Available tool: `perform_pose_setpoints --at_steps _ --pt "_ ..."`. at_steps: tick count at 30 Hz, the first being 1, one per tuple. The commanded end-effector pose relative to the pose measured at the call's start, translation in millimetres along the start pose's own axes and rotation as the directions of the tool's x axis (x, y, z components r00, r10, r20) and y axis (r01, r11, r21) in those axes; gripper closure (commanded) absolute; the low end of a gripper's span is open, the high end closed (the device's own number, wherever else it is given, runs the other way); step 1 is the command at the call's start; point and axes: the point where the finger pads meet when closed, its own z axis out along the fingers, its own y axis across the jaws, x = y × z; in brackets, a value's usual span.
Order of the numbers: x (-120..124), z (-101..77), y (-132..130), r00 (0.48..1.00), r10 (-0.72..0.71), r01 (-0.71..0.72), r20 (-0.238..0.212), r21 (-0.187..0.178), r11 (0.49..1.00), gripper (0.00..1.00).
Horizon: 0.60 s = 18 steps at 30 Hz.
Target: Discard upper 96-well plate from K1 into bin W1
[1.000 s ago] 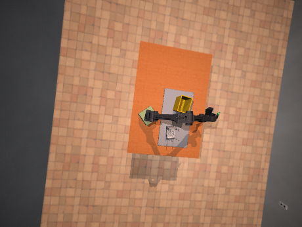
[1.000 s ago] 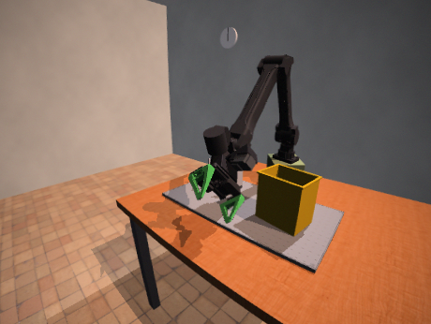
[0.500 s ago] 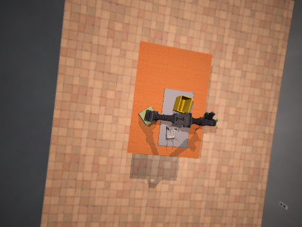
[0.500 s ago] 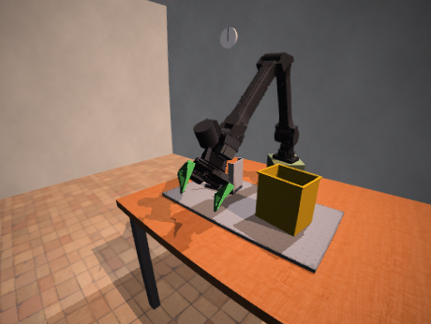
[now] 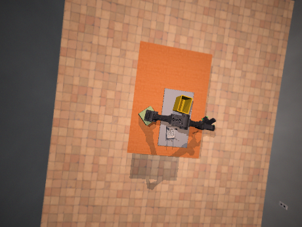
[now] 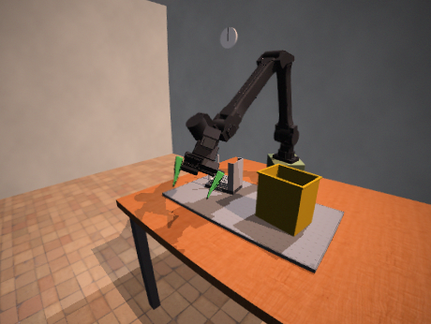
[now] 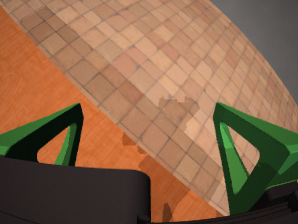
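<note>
Gripper (image 6: 197, 179) spread wide (holding nothing), plates apparently on rack K1 (image 6: 237, 174), hard to make out

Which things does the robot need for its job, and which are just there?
For the job:
plates on the rack
yellow bin
open end effector, holding nothing

Just there:
grey mat
orange table
wall clock

No readable text, labels, brand marks, numbers or signs appear in any of the three views. The wall clock (image 6: 229, 36) shows a blank face with a single hand and no numerals. The yellow bin (image 6: 287, 198) and the rack (image 6: 236, 175) on the grey mat (image 6: 323, 234) carry no visible lettering.
</note>
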Motion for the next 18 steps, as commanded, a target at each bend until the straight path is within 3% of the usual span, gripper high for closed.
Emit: perform_pose_setpoints --at_steps 1,6,10,11,12,14,16,18 --pt "-14 -23.1 -22 0.994 0.105 -0.104 -0.005 0.036 0.994 0.00" --pt "5 -39.7 -26 0.977 0.206 -0.204 -0.053 0.041 0.978 0.00" --pt "12 -54.1 -38 0.944 0.316 -0.309 -0.094 0.080 0.948 0.00" --pt "23 -57.4 -32 0.938 0.328 -0.321 -0.110 0.074 0.944 0.00" --pt "42 -46.0 -23 0.929 0.342 -0.337 -0.140 0.060 0.939 0.00" --pt "42 -46.0 -23 0.929 0.342 -0.337 -0.140 0.060 0.939 0.00" --pt "29 -65.4 -34 0.914 0.383 -0.373 -0.132 0.094 0.923 0.00" --pt "26 -72.7 -44 0.892 0.431 -0.417 -0.137 0.119 0.901 0.00"
